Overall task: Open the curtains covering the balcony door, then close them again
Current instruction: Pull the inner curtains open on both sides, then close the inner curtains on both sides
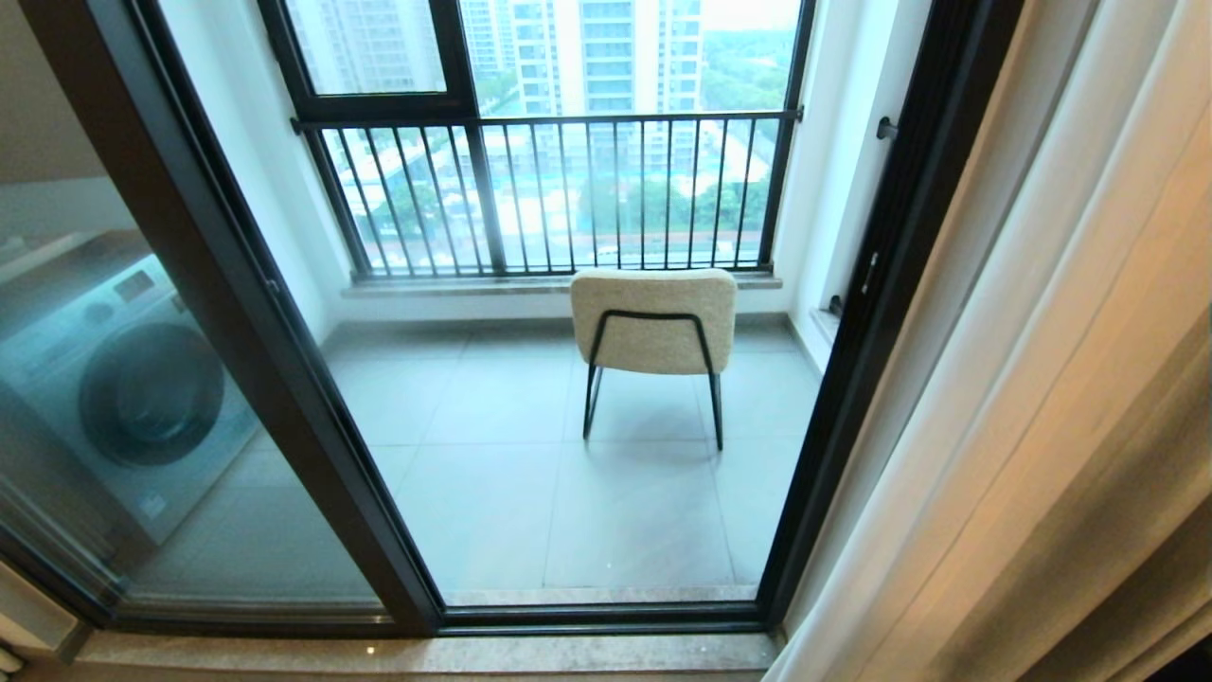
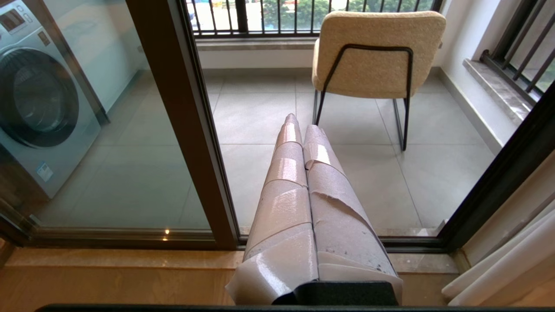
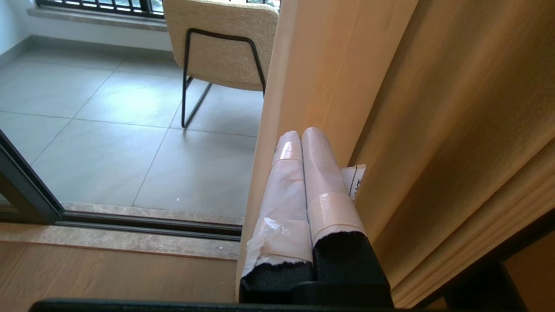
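My view through the balcony door (image 1: pixel 284 379): one chair (image 1: pixel 653 322), one washing machine (image 1: pixel 123 398) far left. Curtains (image 1: pixel 1023 426) bunched right, against my right gripper (image 3: pixel 301 134); left gripper (image 2: pixel 299 123) clear. Both jaws pressed together, empty.

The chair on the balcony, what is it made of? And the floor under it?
The chair looks padded in nubbly cream fabric, going by its fuzzy matte surface, on thin black legs, probably metal. The balcony floor looks like large grey tiles, likely ceramic or stone, with straight joint lines and a dull sheen.
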You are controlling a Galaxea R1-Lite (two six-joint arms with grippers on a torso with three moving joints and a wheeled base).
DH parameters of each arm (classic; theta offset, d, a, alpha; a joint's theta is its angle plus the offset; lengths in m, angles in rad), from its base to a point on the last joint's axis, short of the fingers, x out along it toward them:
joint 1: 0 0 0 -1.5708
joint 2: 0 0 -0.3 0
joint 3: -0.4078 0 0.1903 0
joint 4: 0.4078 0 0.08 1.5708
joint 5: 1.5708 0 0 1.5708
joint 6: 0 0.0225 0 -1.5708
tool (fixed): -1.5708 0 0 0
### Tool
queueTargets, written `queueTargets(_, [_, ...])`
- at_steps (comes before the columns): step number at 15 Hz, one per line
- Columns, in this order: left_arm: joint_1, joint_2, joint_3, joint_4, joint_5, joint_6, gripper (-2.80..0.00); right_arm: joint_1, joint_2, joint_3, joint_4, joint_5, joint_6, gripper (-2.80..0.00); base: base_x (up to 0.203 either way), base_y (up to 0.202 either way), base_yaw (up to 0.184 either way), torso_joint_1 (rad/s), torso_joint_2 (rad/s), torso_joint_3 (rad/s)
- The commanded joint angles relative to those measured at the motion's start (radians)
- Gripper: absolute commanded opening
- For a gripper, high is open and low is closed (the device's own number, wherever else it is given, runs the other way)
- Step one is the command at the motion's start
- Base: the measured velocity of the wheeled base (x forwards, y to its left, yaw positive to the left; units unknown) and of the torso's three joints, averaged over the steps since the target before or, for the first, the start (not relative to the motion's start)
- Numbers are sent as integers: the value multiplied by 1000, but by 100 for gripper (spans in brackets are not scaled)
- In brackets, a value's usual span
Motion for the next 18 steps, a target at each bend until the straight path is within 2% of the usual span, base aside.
queueTargets(1, [1,0,0,0,1,-1,-280,1,1,0,0,-3,12,-280,0,0,0,0,0,0])
queueTargets(9, [1,0,0,0,1,-1,-280,-1,1,0,0,3,8,-280,0,0,0,0,0,0])
queueTargets(12, [1,0,0,0,1,-1,-280,-1,5,-2,1,5,-27,-280,0,0,0,0,0,0])
queueTargets(18, [0,0,0,0,1,-1,-280,-13,193,-57,-45,21,-34,-280,0,0,0,0,0,0])
